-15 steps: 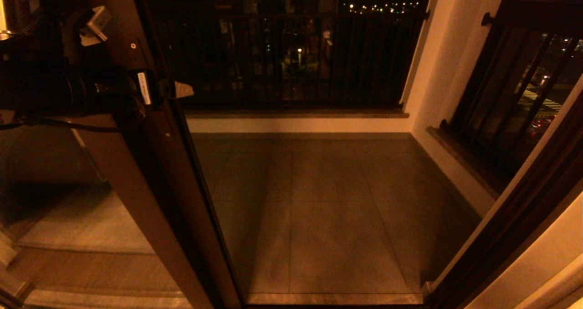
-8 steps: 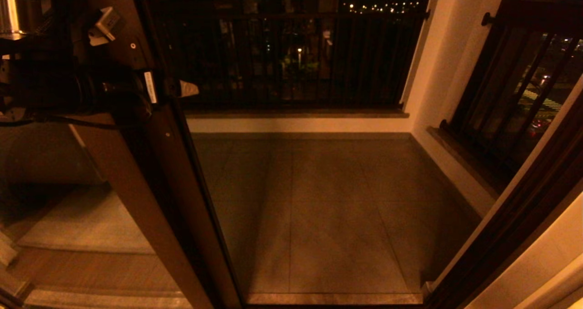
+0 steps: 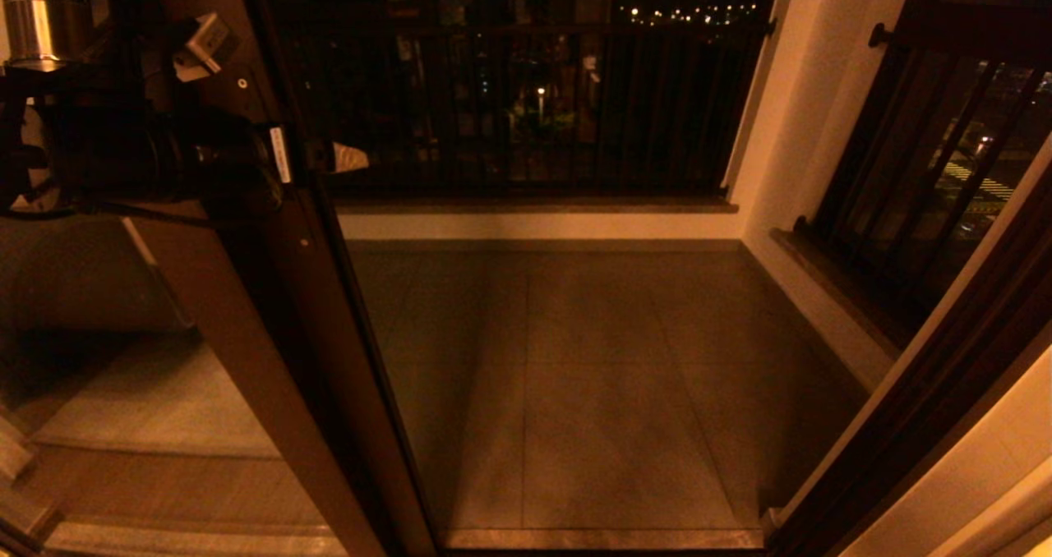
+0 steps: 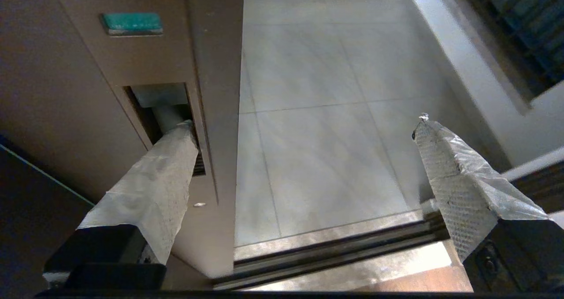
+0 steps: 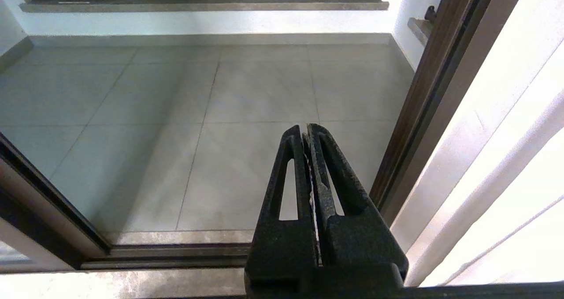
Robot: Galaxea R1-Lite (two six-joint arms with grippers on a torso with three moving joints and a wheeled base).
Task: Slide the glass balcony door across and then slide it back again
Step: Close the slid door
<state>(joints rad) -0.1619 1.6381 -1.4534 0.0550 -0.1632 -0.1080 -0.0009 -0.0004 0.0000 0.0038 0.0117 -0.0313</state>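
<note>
The glass balcony door (image 3: 271, 310) stands at the left of the head view, its brown upright rail slanting from top to bottom. My left gripper (image 3: 278, 101) is open and straddles that rail. In the left wrist view the left gripper (image 4: 304, 125) has one taped fingertip (image 4: 172, 158) pushed into the rail's handle slot (image 4: 154, 100), below a green label (image 4: 132, 22). The other fingertip (image 4: 440, 158) hangs free over the balcony floor. The doorway to the right of the rail is open. My right gripper (image 5: 307, 129) is shut on nothing, low by the sill; it does not show in the head view.
Grey floor tiles (image 3: 592, 376) lie beyond the sill track (image 4: 335, 250). A black railing (image 3: 526, 89) closes the balcony's far side and another (image 3: 929, 171) the right. The dark fixed door frame (image 3: 945, 376) and a pale wall (image 5: 506, 136) bound the opening on the right.
My left gripper and forearm have crept a little to the right against the door's rail. The rail itself has hardly shifted.
</note>
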